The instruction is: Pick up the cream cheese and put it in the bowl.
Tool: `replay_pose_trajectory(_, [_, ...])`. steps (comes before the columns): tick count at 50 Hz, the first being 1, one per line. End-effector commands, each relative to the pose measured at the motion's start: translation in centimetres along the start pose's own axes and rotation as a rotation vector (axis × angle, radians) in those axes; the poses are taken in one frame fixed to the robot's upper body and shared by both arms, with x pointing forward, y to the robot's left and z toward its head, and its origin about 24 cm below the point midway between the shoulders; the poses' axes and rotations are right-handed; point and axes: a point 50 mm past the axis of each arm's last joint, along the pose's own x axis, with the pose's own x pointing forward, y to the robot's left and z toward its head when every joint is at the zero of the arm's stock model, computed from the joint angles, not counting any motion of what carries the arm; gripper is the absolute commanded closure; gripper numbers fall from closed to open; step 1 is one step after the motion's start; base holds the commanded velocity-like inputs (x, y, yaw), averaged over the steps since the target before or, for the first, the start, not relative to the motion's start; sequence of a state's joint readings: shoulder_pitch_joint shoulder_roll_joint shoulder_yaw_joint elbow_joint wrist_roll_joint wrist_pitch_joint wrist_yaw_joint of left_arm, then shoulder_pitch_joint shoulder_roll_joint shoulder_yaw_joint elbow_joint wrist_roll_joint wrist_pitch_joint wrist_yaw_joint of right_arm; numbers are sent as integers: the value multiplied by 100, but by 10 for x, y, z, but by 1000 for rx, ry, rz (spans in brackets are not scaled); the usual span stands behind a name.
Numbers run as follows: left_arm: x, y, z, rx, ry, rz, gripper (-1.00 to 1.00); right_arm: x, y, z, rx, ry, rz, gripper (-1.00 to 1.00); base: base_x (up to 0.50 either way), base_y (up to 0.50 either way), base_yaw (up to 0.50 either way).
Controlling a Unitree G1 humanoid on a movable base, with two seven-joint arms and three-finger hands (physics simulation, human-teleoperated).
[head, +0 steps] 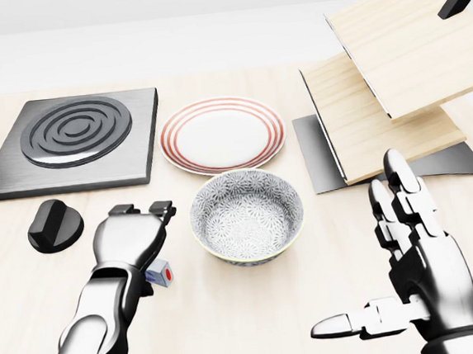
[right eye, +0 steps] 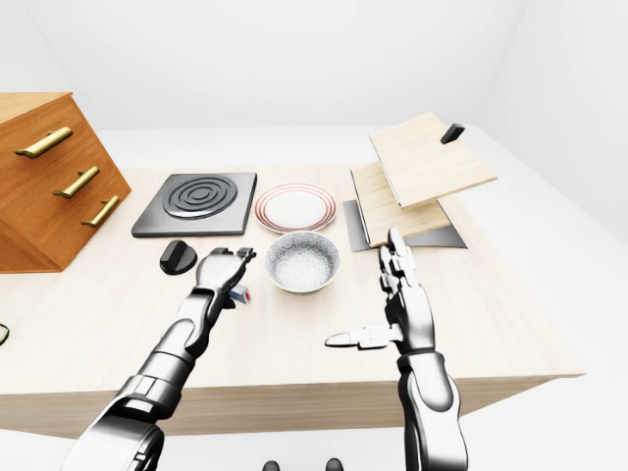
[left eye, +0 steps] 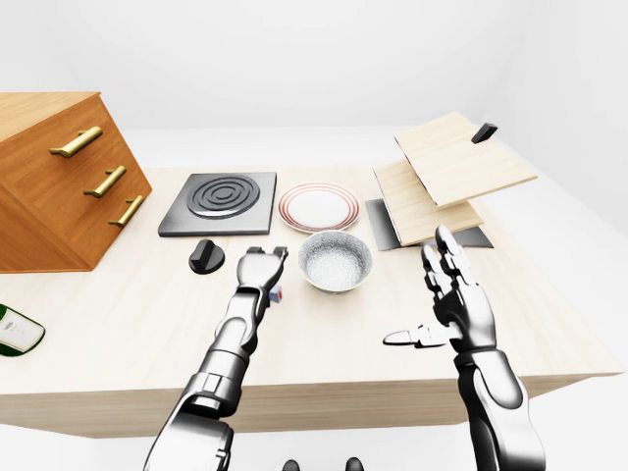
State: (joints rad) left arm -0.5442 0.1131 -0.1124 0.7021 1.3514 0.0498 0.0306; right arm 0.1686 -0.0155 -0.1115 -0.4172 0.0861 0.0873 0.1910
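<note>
A patterned grey bowl [head: 211, 236] stands empty in the middle of the head view, below the striped plate. Just left of it my left hand [head: 144, 228] is open over the cream cheese [head: 163, 274]. It is a small blue-and-white box, and only its end with a red dot shows under the palm. The hand hovers close over the box, which lies on the table, a short gap from the bowl's left rim. My right hand [head: 364, 253] is open at lower right, fingers spread upward and thumb pointing left, holding nothing.
A red-rimmed plate [head: 223, 134] and a black stove burner [head: 72, 142] lie above the bowl. A black knob [head: 54, 226] sits left of my left hand. Tilted wooden boards [head: 393, 72] stand at upper right. A wooden drawer cabinet [left eye: 54, 177] stands far left.
</note>
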Motion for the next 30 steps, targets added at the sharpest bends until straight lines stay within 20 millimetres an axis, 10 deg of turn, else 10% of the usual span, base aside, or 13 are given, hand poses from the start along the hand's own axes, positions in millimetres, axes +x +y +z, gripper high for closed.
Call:
replay_pose_trajectory(1, [1, -8, -1, 13, 7, -22, -49, -2, -1, -3, 6, 14, -3, -100, 0, 0, 0])
replay_pose_trajectory(23, [2, -16, -1, 16, 19, -39, -34, -4, -2, -9, 16, 40, -7, -100, 0, 0, 0])
replay_pose_trajectory(30, [3, -19, -1, 23, 22, -38, 29, -5, -3, -7, 14, 32, -11, -100, 0, 0, 0])
